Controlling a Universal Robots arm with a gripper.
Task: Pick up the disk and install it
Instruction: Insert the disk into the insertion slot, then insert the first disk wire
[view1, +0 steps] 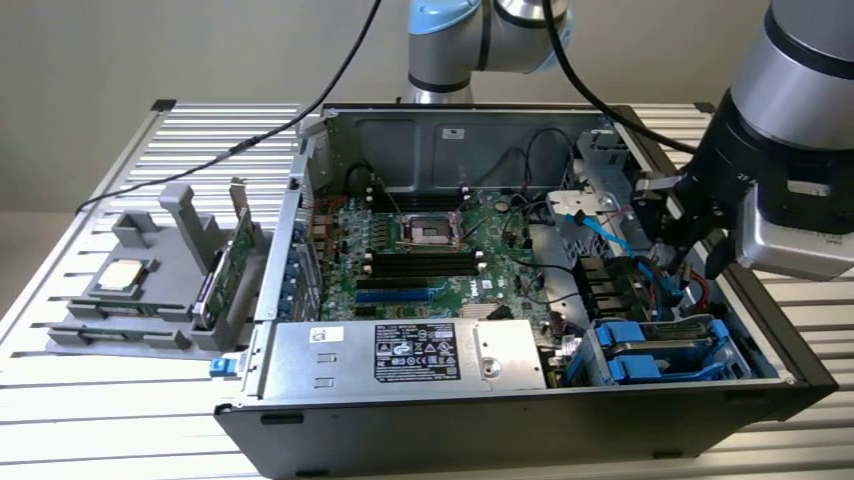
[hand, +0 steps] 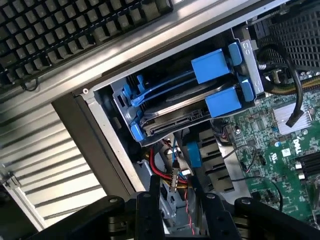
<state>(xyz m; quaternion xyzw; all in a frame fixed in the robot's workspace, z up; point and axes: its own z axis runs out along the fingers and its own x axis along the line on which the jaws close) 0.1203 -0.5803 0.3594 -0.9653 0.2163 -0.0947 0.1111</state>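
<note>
Seemingly the disk lies in its blue carrier inside the drive bay at a corner of the computer case, beside the power supply, so working well means a square line to the carrier and a clear berth from the cables. The claw hangs just beside the bay over those cables, fingers partly apart, holding nothing.

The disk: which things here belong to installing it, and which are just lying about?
Job in hand: silver rectangular hard disk in blue plastic carrier, sitting in the drive bay; black gripper; open black metal computer case.
Lying about: small square silver CPU chip; green circuit card; grey plastic stand holding both.
</note>
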